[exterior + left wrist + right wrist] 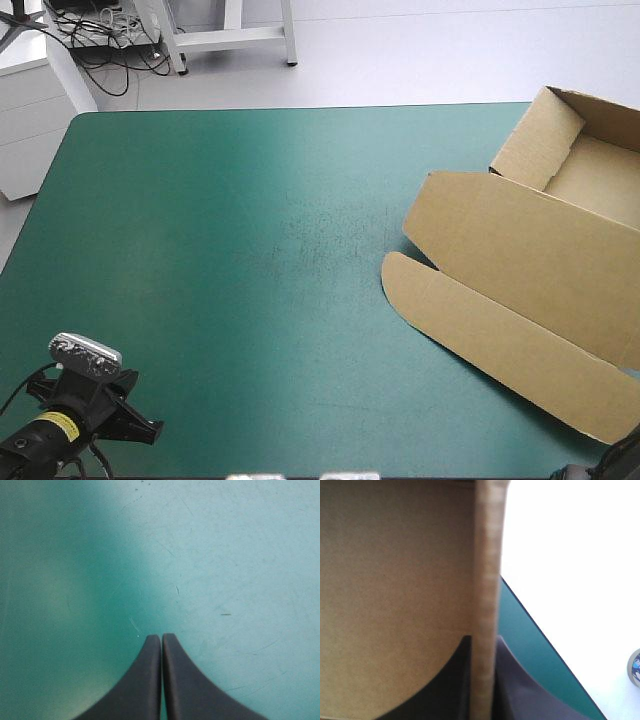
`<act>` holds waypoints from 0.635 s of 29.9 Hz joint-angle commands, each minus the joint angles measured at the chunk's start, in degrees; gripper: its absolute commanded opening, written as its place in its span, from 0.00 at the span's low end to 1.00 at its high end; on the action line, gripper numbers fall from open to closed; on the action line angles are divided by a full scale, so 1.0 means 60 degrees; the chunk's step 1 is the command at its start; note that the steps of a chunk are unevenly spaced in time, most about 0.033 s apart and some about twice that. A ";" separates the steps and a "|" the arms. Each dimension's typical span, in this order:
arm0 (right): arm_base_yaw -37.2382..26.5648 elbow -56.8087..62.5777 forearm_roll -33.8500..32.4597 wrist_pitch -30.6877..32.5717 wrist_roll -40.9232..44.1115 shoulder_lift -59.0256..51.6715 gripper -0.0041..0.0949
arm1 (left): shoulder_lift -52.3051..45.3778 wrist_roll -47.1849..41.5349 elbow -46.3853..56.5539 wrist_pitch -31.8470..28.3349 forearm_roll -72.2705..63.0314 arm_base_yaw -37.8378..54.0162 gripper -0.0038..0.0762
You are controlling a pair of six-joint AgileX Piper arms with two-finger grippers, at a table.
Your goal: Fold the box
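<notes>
Just two grippers and one box on my feed right now. Nearest me, at the near-left corner, the left gripper (161, 637) has its two curved black fingers pressed together on nothing, tips meeting over the bare teal-green table cover (220, 250). The right gripper (482, 640) is pinching one edge of the brown cardboard box (520, 260), the board sandwiched edge-on between its two fingers. That single box lies along the table's right side: one rounded flap nearest, one flat lid panel behind it, then one open tray with raised walls at the far-right corner.
</notes>
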 commanded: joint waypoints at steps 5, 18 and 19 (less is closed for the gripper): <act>-0.0133 -0.0322 0.0510 0.0098 -0.0088 -0.0576 0.51 | 0.0055 -0.0023 -0.0234 -0.0541 -0.0070 -0.0001 0.04; -0.0133 -0.0306 0.0485 0.0098 -0.0573 -0.1382 0.59 | 0.0055 -0.0023 -0.0234 -0.0541 -0.0070 -0.0001 0.04; -0.0133 -0.0306 0.0485 0.0098 -0.0576 -0.1502 0.59 | 0.0055 -0.0023 -0.0234 -0.0541 -0.0070 -0.0001 0.04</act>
